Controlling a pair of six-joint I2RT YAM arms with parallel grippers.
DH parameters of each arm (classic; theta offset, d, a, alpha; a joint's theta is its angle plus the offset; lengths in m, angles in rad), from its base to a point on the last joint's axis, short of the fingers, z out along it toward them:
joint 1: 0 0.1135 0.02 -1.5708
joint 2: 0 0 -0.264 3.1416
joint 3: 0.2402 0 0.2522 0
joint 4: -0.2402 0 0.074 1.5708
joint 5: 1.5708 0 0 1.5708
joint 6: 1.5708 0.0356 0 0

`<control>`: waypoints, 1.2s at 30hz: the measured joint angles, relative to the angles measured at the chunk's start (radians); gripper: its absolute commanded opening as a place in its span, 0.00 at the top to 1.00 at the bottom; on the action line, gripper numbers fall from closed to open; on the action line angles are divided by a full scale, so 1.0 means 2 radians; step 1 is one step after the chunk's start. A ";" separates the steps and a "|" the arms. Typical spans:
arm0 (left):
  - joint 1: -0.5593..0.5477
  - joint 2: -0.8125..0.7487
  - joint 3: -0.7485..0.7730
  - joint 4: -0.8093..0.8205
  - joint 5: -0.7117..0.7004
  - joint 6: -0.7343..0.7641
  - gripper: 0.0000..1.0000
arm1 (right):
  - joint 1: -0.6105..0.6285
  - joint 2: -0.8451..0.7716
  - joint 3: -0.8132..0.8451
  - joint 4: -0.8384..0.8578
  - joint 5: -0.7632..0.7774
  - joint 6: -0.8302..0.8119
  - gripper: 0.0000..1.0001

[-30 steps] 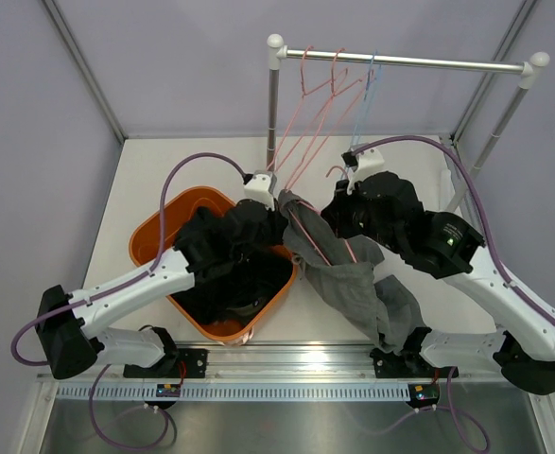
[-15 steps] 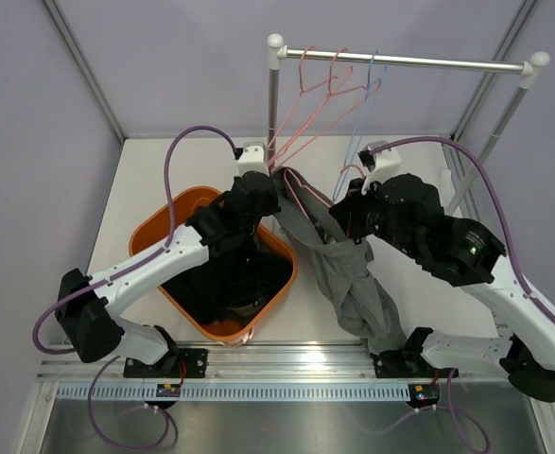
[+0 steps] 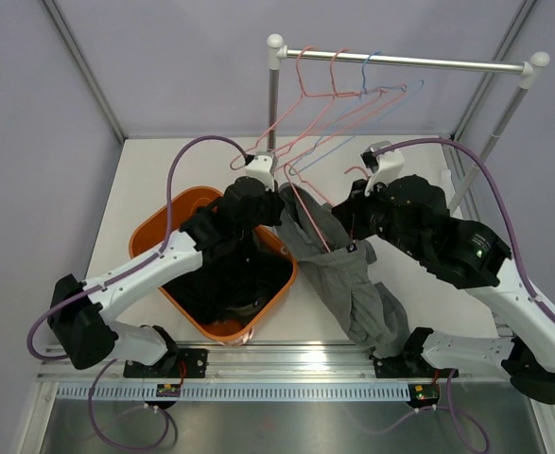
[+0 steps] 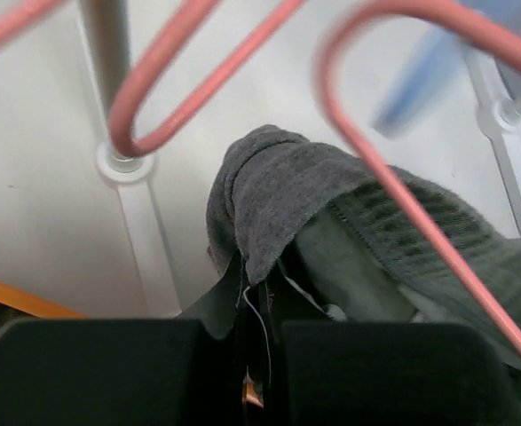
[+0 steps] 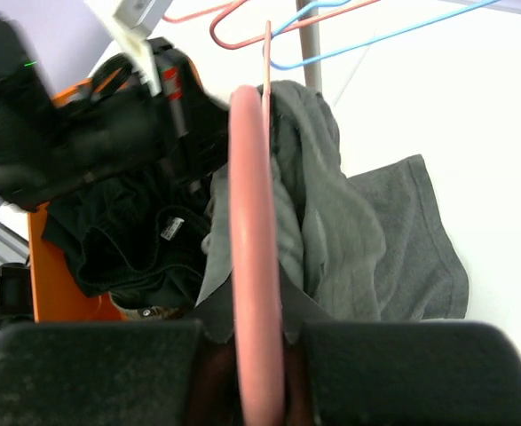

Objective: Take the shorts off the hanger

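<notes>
Left wrist: left jaws clenched on grey shorts fold; right jaws (in right wrist view) clenched on pink hanger. Cloth looks soft, limp, light; ribbed waistband at 2 o'clock likely grips best.

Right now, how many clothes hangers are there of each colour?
Pink: 3, the first rail hanger, the second rail hanger and the shorts' hanger, which carries the grey shorts.
Blue: 1, the blue hanger on the same rail.
Total: 4 hangers.

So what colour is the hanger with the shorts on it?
Pink. The hanger shows best in the right wrist view.
</notes>
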 measured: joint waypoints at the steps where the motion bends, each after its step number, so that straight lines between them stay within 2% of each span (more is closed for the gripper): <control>1: -0.006 -0.012 -0.008 0.001 0.013 0.009 1.00 | 0.000 0.004 0.000 0.000 0.000 -0.002 1.00; 12: -0.139 -0.116 -0.028 -0.029 0.085 0.096 1.00 | 0.001 0.064 0.056 0.019 0.006 -0.033 1.00; 21: -0.148 -0.196 -0.015 -0.070 0.074 0.119 1.00 | 0.001 0.103 0.148 0.024 0.027 -0.070 1.00; 24: -0.148 -0.197 0.024 -0.088 0.056 0.131 1.00 | 0.001 0.106 0.179 0.024 0.048 -0.086 1.00; 28: -0.148 -0.183 0.123 -0.124 0.024 0.153 1.00 | 0.001 0.103 0.214 0.025 0.086 -0.106 1.00; 32: -0.148 -0.159 0.242 -0.129 -0.009 0.177 1.00 | 0.001 0.078 0.209 0.025 0.112 -0.114 1.00; 36: -0.148 -0.146 0.323 -0.114 -0.042 0.207 1.00 | 0.001 0.049 0.198 0.024 0.130 -0.116 1.00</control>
